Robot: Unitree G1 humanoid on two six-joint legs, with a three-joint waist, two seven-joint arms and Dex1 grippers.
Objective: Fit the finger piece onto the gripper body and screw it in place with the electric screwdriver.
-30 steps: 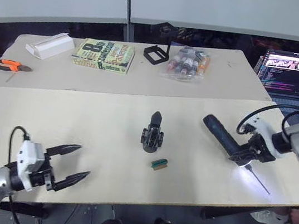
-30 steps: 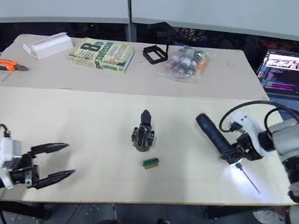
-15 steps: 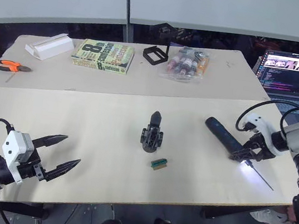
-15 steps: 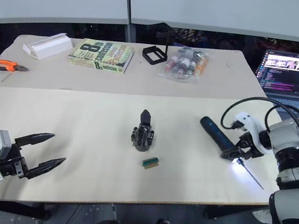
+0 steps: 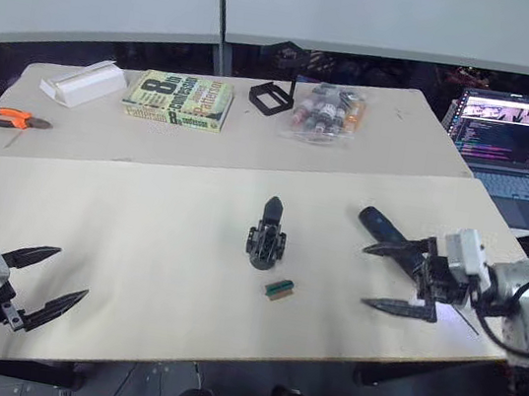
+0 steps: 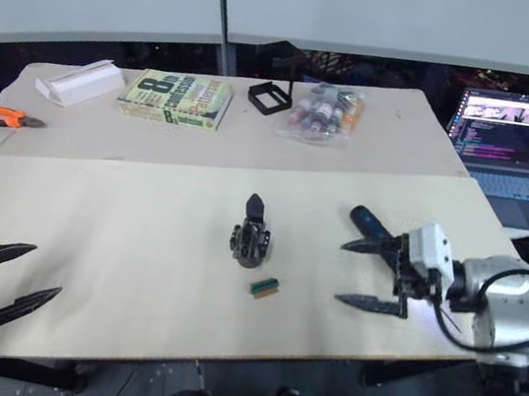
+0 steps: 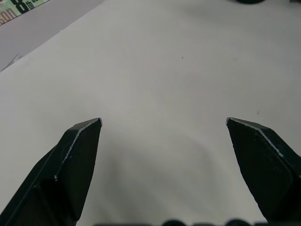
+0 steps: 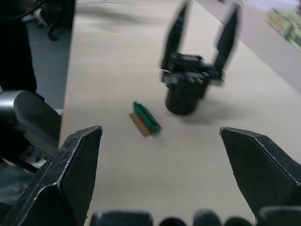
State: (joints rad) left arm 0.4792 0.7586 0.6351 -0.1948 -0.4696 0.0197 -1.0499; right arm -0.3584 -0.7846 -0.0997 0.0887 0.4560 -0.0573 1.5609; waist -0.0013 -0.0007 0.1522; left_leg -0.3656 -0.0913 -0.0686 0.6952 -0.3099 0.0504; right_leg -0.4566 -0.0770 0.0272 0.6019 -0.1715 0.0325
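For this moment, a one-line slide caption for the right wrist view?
Open right gripper faces the black gripper body and a small green-and-tan block on the pale wooden table.

The worktop [image 5: 143,210] is pale, matt and smooth, like laminated board. At centre frame the gripper body [image 5: 268,239] looks like matt black plastic with dull dark metal parts. The left pincer [image 7: 162,141] has matt black plastic fingers [image 7: 77,155] with lighter worn edges. At upper centre, a glossy clear plastic bag [image 5: 329,111]; beside it a paper-covered book [image 5: 180,100].
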